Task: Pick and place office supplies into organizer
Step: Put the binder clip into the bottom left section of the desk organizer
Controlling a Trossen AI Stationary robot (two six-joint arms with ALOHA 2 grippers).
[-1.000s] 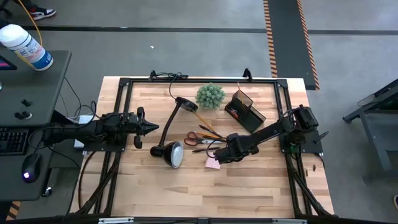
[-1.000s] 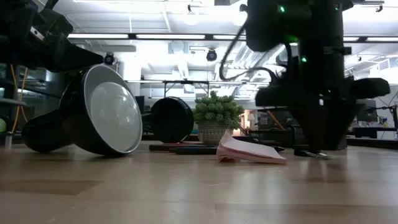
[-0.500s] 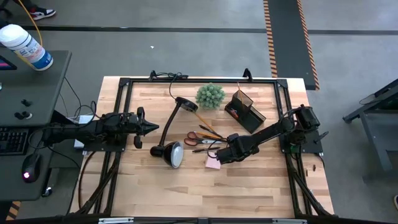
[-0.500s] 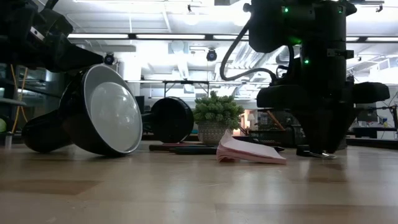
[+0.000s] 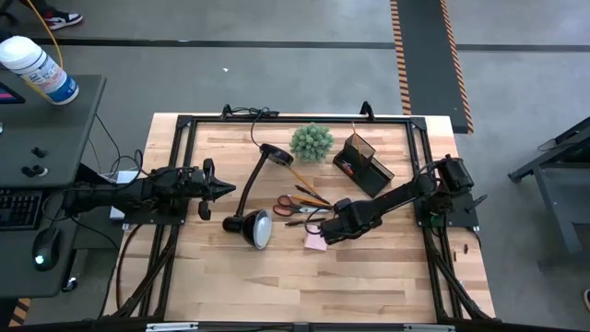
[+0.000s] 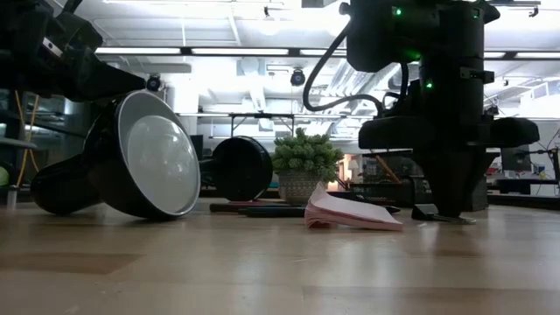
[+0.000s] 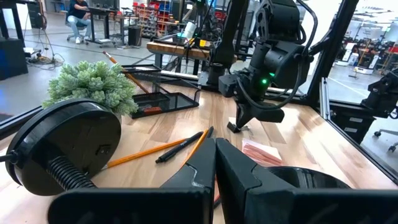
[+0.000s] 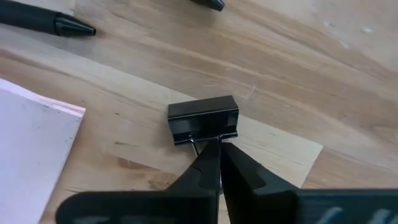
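Note:
A small black binder clip [image 8: 203,119] lies on the wooden table beside the pink sticky-note pad [image 5: 315,242]. My right gripper [image 8: 217,157] points down over the clip and is shut on it. Red-handled scissors [image 5: 288,205] and thin pencils [image 7: 149,152] lie left of it. The dark organizer [image 5: 364,164] stands at the far side, next to the plant. My left gripper [image 5: 226,191] hovers shut and level at the table's left, holding nothing. My right gripper pinches the binder clip's thin wire handle [image 8: 198,144] between its two fingertips, coming from above and pointing down. The clip's black body [image 8: 205,115] juts out beyond the tips and rests on the table [image 6: 427,213].
A black gooseneck lamp lies tipped over, its head [image 5: 258,228] left of the pad and its base [image 5: 275,155] near the green plant [image 5: 312,141]. A black frame rail [image 5: 295,120] runs along the table's far edge. Bare wood [image 5: 304,277] lies toward the near edge.
My right gripper has shut: its fingertips stood apart around the clip one second ago and now meet on the clip's wire handle. The gripper has stayed over the same spot, and the clip still lies on the table.

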